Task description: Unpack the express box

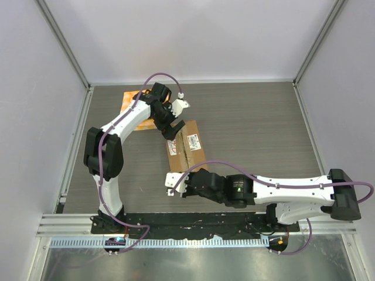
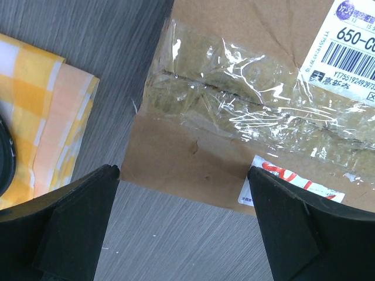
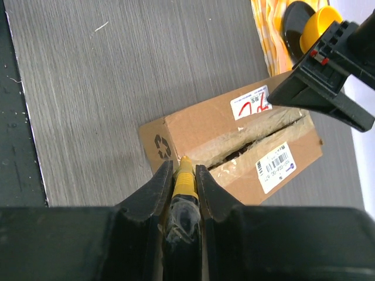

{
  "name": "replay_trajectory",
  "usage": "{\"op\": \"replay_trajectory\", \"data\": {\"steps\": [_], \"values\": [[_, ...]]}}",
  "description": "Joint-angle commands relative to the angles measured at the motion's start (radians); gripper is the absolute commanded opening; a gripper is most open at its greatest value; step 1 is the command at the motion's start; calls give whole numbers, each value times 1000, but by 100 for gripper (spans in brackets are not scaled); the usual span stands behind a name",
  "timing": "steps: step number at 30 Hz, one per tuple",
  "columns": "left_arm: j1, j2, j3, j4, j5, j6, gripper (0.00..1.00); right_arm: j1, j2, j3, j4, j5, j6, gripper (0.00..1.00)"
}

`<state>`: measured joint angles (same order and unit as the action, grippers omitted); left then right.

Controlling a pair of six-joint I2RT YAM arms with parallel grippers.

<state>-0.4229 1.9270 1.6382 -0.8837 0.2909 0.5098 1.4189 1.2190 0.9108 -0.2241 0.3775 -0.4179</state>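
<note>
Express box [image 1: 186, 143] is lying flat on the grey desk [image 1: 252, 117], centre of the top view, long axis running nearly straight up and down the frame. A yellow checked cloth [image 1: 130, 100] is sitting just beyond its upper-left end.

Right gripper [image 1: 171, 181] is clenching a yellow-handled tool [image 3: 185, 182]. The tool's point is appearing to meet the box's near end, right where the centre seam begins. I cannot tell what kind of blade it has.

Left gripper [image 1: 171, 130] is hanging over the far end of the box with jaws spread wide and nothing between them. In its wrist view the two fingers are framing the box's end from above, not touching it.

Clear tape [image 2: 246, 99] is lying crinkled along the seam. A dark gap is showing along part of the seam in the right wrist view, so the flaps are likely starting to part.

Handling, by judgement:
- The cardboard is looking stiff at edges and corners, while the flaps are likely giving way under pressure.
- The box is probably light, so it is likely sliding on the smooth desk under any push from the tool.
- The tape surface is looking slick and is making a poor grip point.
- The better hold is across the narrow width at the far end, or pressing down on bare cardboard beside the red-marked sticker [image 3: 251, 102].
- For opening, a flap edge at the seam is offering the best purchase.
</note>
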Motion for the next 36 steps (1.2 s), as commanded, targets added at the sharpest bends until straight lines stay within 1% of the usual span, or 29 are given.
{"op": "replay_trajectory", "data": {"steps": [1,10,21,36], "values": [[-7,69,21,-69,56,44,100,5,16,28,69,-31,-107,1],[-7,81,35,-93,80,78,100,-6,50,-3,117,-100,-119,1],[-7,82,32,-103,108,107,100,-72,53,-39,132,-161,-114,1],[-7,84,29,-104,111,121,100,-95,63,-67,152,-172,-91,1]]}}
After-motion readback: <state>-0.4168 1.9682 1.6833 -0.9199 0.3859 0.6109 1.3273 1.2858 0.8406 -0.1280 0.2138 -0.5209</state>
